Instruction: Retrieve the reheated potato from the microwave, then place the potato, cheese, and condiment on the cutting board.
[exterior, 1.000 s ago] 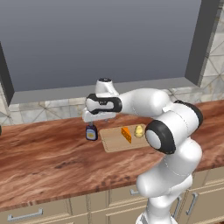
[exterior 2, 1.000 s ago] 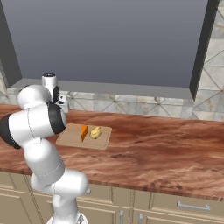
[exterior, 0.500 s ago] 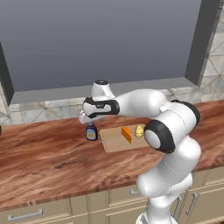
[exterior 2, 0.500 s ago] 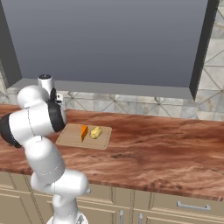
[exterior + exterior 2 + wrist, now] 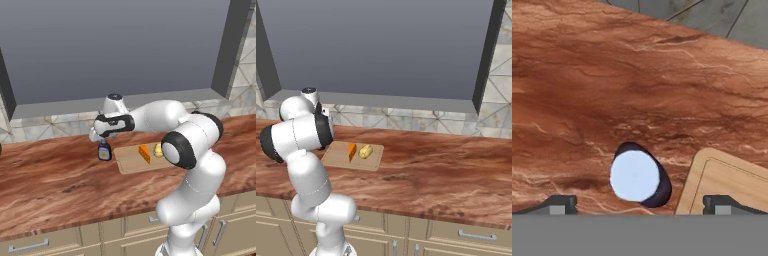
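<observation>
**Gripper slides left and stops above the bottle**

Moving left since a second ago, the gripper (image 5: 639, 204) now hangs wide open right over the condiment (image 5: 104, 151). That bottle stands on the counter (image 5: 55, 175), just beside the cutting board (image 5: 131, 161), not on it. On the board sit the cheese (image 5: 144, 153) and the potato (image 5: 365, 151), close together.
</observation>
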